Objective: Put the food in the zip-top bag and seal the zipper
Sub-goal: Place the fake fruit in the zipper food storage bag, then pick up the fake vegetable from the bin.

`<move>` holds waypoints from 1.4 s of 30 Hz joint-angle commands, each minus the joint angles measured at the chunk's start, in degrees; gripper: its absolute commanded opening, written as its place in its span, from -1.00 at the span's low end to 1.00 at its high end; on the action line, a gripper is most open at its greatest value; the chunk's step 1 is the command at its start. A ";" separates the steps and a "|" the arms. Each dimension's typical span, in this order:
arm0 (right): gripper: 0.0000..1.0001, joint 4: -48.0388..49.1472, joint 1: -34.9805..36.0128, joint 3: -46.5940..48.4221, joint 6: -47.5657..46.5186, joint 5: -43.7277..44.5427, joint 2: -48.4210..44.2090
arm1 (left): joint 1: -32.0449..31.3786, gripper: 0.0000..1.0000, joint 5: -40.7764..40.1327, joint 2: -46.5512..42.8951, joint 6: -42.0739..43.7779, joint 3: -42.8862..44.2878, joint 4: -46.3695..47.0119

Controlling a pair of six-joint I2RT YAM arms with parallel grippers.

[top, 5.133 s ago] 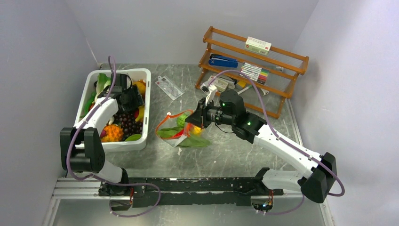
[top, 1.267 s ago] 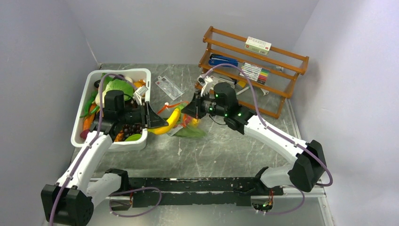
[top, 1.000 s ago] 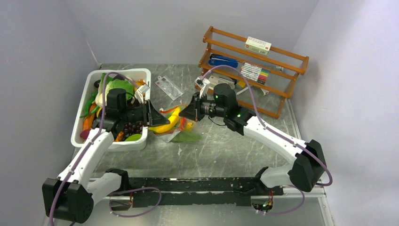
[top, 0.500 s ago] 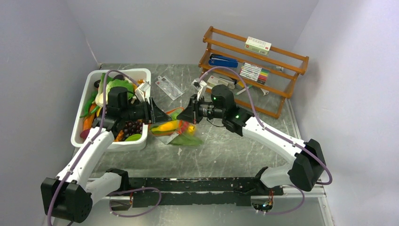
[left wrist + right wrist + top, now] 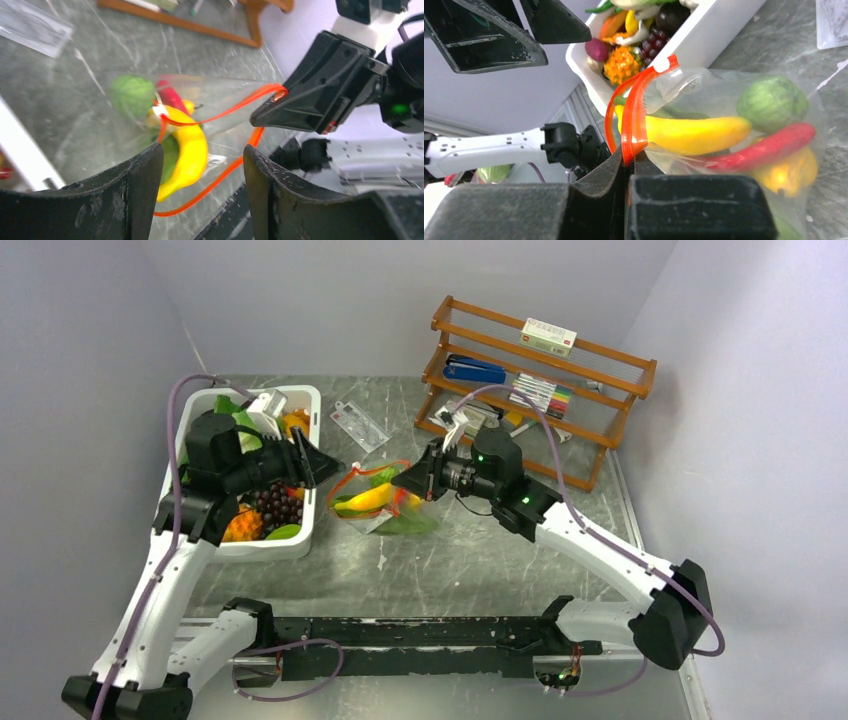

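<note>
The clear zip-top bag lies in the middle of the table with its mouth held open. Its red-orange zipper forms a loop. Inside are a long yellow piece, a light-green round fruit, a red pepper and a yellow-orange fruit. My right gripper is shut on the zipper strip at the mouth's right end. My left gripper is open and empty, just left of the bag by the bin's right wall. In the left wrist view the bag lies beyond its fingers.
A white bin full of toy produce stands at the left. A small clear packet lies behind the bag. A wooden rack with pens and boxes stands at the back right. Walls close in both sides.
My left gripper carried the long yellow piece into the bag's mouth, let it go and drew back left toward the bin. My right gripper kept hold of the zipper and shifted slightly right.
</note>
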 commanded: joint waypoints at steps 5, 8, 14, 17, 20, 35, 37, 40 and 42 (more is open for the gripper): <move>-1.00 4.33 -0.50 -2.45 4.26 3.70 -3.71 | -0.26 0.19 -29.56 -0.76 3.44 4.01 -12.56; -1.00 2.89 -0.47 -2.92 5.52 4.14 -3.33 | -0.26 0.18 -38.20 0.38 3.57 4.43 -14.37; -1.00 2.05 -0.50 -2.68 4.69 4.05 -4.52 | -0.17 0.11 -48.36 4.14 8.69 6.60 -12.51; -1.00 0.48 -0.48 -1.66 3.64 4.18 -4.80 | 0.19 0.19 -55.80 7.29 3.86 9.45 -14.25; -1.00 -0.18 -0.57 -1.57 3.08 3.70 -5.23 | 0.49 0.03 -54.66 5.55 -3.45 8.25 -10.24; -1.00 0.65 -0.59 -4.40 3.07 3.57 -8.56 | 4.39 -0.08 -52.76 13.23 -32.25 -1.56 3.47; -1.00 0.47 -0.59 -4.36 3.15 3.32 -8.83 | 5.53 -0.03 -51.33 14.87 -32.72 -2.51 7.77; -1.00 -0.26 -0.59 -4.00 2.94 3.33 -9.25 | 6.24 -0.02 -52.24 19.31 -32.79 -0.27 8.17; -1.00 -0.81 -0.59 -3.84 2.69 3.59 -9.64 | 6.49 -0.08 -52.47 22.20 -33.32 1.01 7.77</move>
